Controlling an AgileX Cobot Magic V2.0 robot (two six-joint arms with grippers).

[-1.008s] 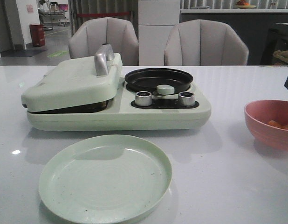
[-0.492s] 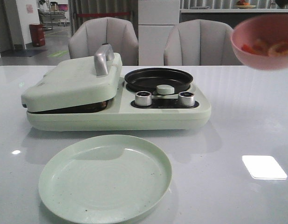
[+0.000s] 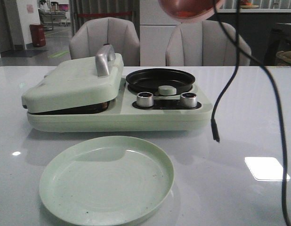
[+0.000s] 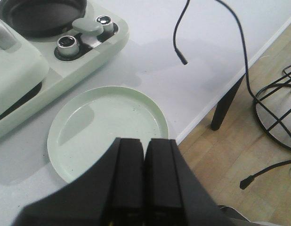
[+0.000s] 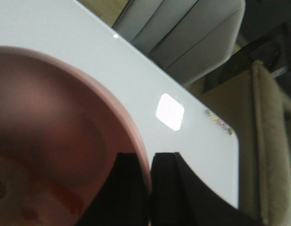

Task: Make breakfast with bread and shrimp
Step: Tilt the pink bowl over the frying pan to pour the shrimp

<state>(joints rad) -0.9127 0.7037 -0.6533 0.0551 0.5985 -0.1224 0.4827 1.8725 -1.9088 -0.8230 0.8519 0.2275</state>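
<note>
My right gripper [image 5: 150, 162] is shut on the rim of a pink bowl [image 5: 51, 113], one finger inside and one outside. In the front view the pink bowl [image 3: 190, 8] hangs high at the top edge, above and behind the black round pan [image 3: 160, 79] of the pale green breakfast maker [image 3: 112, 117]. The shrimp [image 3: 185, 13] show only as a blurred orange patch in the bowl. The maker's lid [image 3: 72, 87] is down over its left half. No bread is in view. My left gripper [image 4: 144, 141] is shut and empty, above the near edge of the empty green plate [image 4: 108, 120].
A black cable [image 3: 230, 70] dangles from above, its free end [image 3: 215, 134] hanging just right of the maker. Two silver knobs [image 3: 145, 99] face the front. The green plate [image 3: 107, 179] lies before the maker. Chairs stand behind the table; its edge [image 4: 221, 101] is near the plate.
The pink bowl went from resting on the table at the right to high in the air, then moved left to the top of the view. A black cable has swung into view.
</note>
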